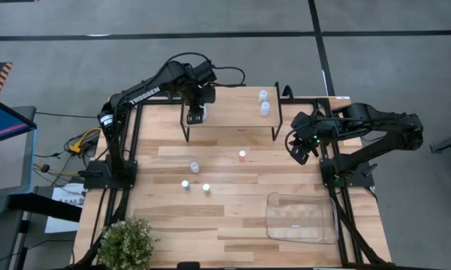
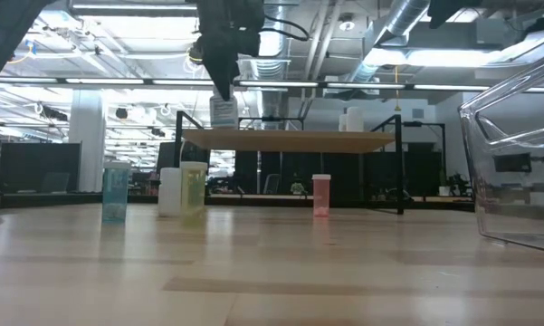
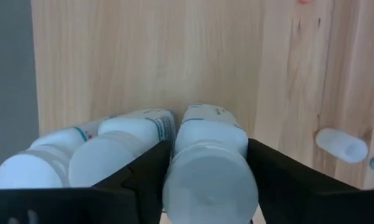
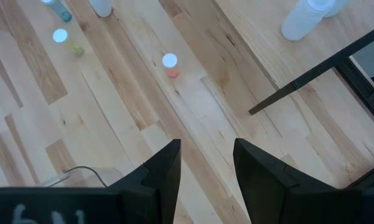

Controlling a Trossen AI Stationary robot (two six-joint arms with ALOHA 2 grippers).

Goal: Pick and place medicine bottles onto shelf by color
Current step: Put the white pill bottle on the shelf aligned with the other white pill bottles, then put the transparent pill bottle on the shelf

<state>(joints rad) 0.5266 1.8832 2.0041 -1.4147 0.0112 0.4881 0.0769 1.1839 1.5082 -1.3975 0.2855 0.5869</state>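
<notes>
The shelf point(image 1: 229, 120) stands at the table's far side. My left gripper point(image 1: 196, 112) points down over its left end, open, with a white bottle point(image 3: 208, 162) standing between its fingers. Two more white bottles point(image 3: 106, 155) stand right beside it. Two pale bottles point(image 1: 264, 102) stand on the shelf's right end. On the table in front stand a red bottle point(image 1: 242, 155), a white one point(image 1: 194, 167), a bluish one point(image 1: 185, 184) and a yellow-green one point(image 1: 206, 187). My right gripper point(image 1: 300, 146) hovers open at the table's right, with nothing between its fingers point(image 4: 162, 174). My left gripper comes from above, and its fingers point(image 3: 143, 171) stand close on either side of the white bottle's upper part point(image 3: 205, 134). Whether they touch it, I cannot tell. The bottle stands upright with its base on the shelf top point(image 2: 290, 139).
A clear plastic tray point(image 1: 300, 217) lies at the near right of the table. A small potted plant point(image 1: 126, 244) stands at the near left corner. Bare tabletop lies between the loose bottles and the tray.
</notes>
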